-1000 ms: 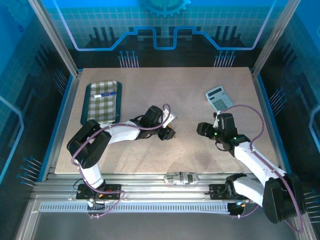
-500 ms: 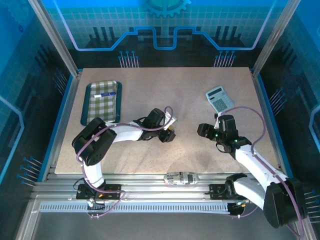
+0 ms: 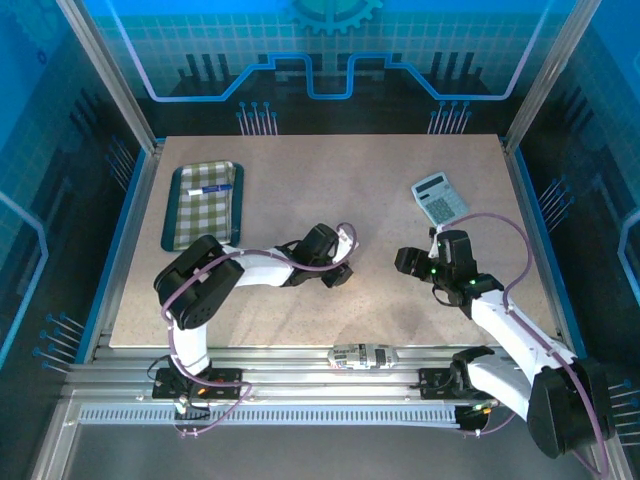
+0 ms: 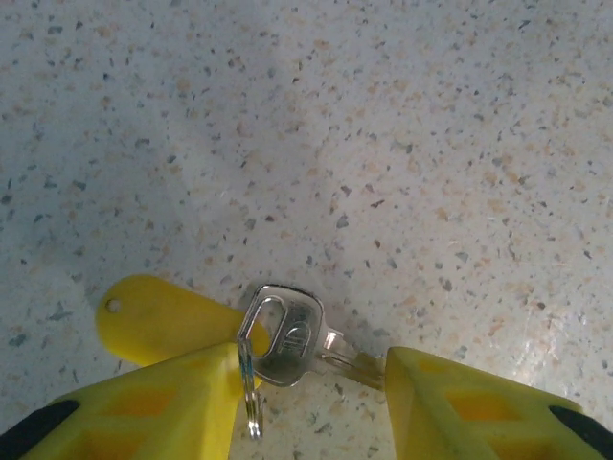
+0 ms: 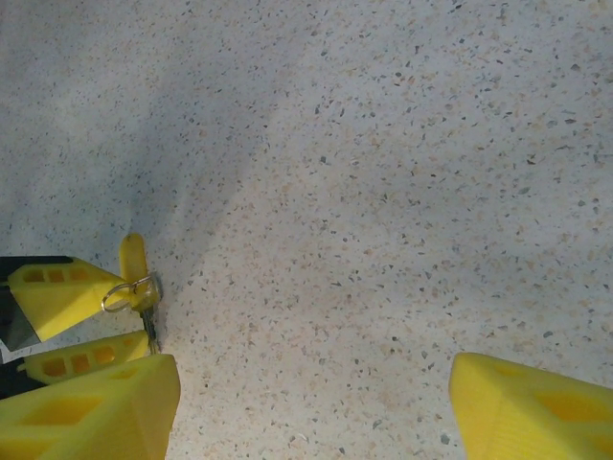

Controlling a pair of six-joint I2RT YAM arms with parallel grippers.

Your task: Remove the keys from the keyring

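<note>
A small silver-grey key (image 4: 287,335) lies across the gap of my left gripper (image 4: 311,356). Its head rests against the left finger and its blade tip touches the right finger (image 4: 450,402), and the gripper is still closing on it just above the table. The keyring (image 4: 158,321), a yellow tag with a thin wire loop through the key's head, pokes out past the left finger. In the right wrist view the key (image 5: 150,321) and keyring (image 5: 132,257) sit at the far left. My right gripper (image 5: 316,374) stands open over bare tabletop, well right of them.
A grey calculator (image 3: 438,197) lies at the back right of the table. A tray (image 3: 240,205) with a checked cloth and a small pen-like item stands at the back left. A small device (image 3: 362,355) rests on the front rail between the arm bases.
My left arm has moved down, lowering its gripper with the key now between its fingers. The right arm has barely moved.
</note>
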